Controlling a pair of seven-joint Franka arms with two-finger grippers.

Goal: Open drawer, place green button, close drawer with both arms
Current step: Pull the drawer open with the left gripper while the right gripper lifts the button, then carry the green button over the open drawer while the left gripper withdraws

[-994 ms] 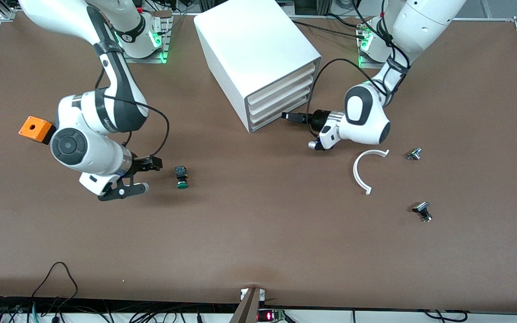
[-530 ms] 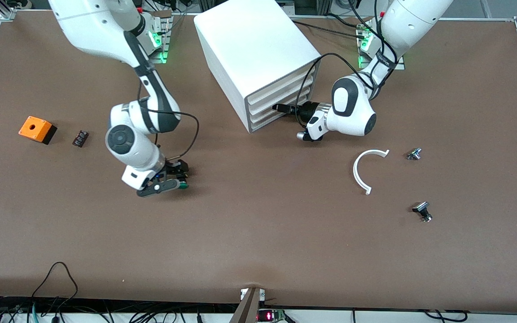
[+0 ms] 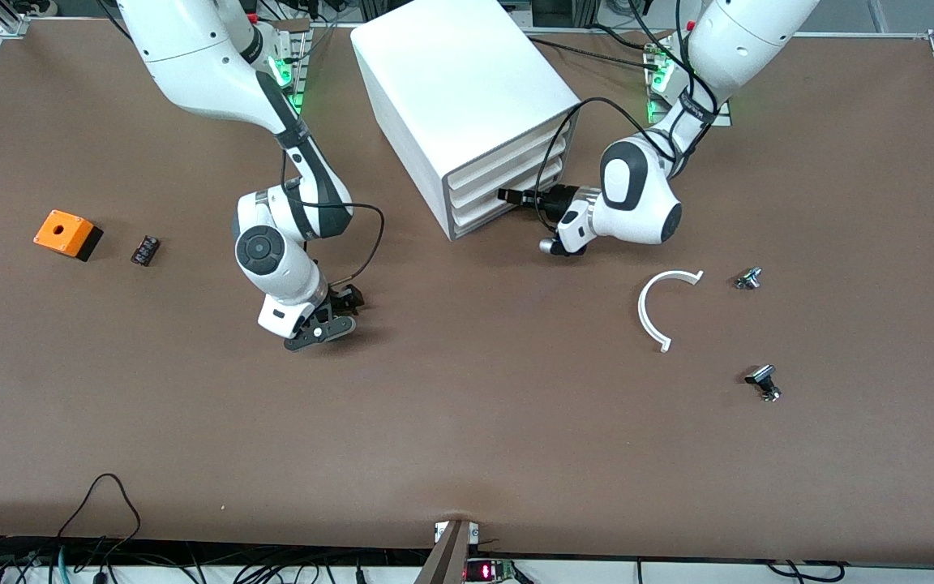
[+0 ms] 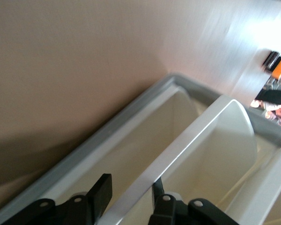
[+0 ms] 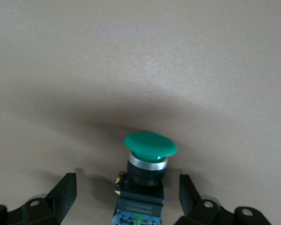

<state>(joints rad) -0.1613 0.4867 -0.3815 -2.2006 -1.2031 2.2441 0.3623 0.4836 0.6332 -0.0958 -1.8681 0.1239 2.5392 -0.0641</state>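
The button (image 5: 150, 146) has a green cap and a black body and lies on the brown table. My right gripper (image 5: 127, 187) is open, with one finger on each side of the button's body. In the front view the right gripper (image 3: 344, 313) hides the button. The drawer (image 3: 479, 219) is shut at the bottom of the white cabinet (image 3: 467, 97). My left gripper (image 3: 506, 195) is at the cabinet's front. In the left wrist view it (image 4: 129, 192) is open, and its fingers straddle the drawer's white lip (image 4: 201, 136).
An orange box with a hole (image 3: 67, 234) and a small black part (image 3: 145, 250) lie toward the right arm's end. A white curved piece (image 3: 650, 304) and two silver-and-black knobs (image 3: 748, 278) (image 3: 764, 381) lie toward the left arm's end.
My right arm has swung across to the button and its open gripper now surrounds it. My left gripper has moved in to the cabinet's front.
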